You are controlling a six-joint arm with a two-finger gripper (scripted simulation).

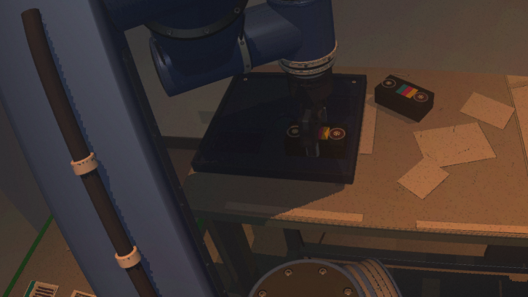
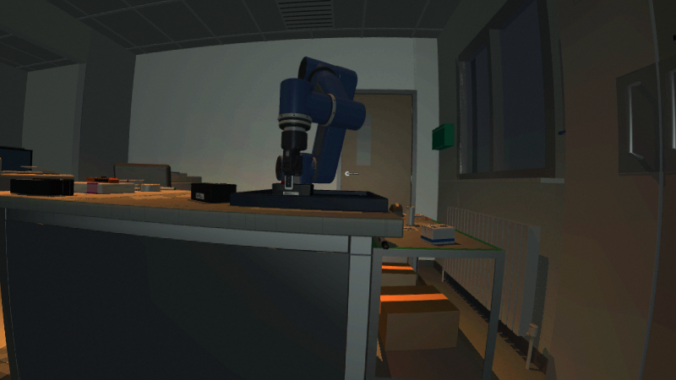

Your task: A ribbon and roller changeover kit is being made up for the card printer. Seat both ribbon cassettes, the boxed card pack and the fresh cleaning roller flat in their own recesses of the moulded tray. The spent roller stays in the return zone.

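A black ribbon cassette (image 1: 316, 139) with two spools and a coloured stripe sits in a recess at the near right of the dark moulded tray (image 1: 280, 125), its middle hidden by my gripper (image 1: 311, 142). My gripper stands straight down over the cassette, closed around its middle and holding it. A second ribbon cassette (image 1: 404, 96) of the same kind lies on the bench to the right of the tray, apart from it. In the second side camera the gripper (image 2: 290, 185) reaches down onto the tray (image 2: 309, 198), with the second cassette (image 2: 213, 192) to its left. The rollers cannot be told apart here.
The bench's front edge (image 1: 369, 221) runs just below the tray. Several loose paper sheets (image 1: 454, 144) lie on the bench to the right. My arm's long upper link and a dark cable (image 1: 77, 155) fill the left. A lower side table (image 2: 437, 241) carries a small box.
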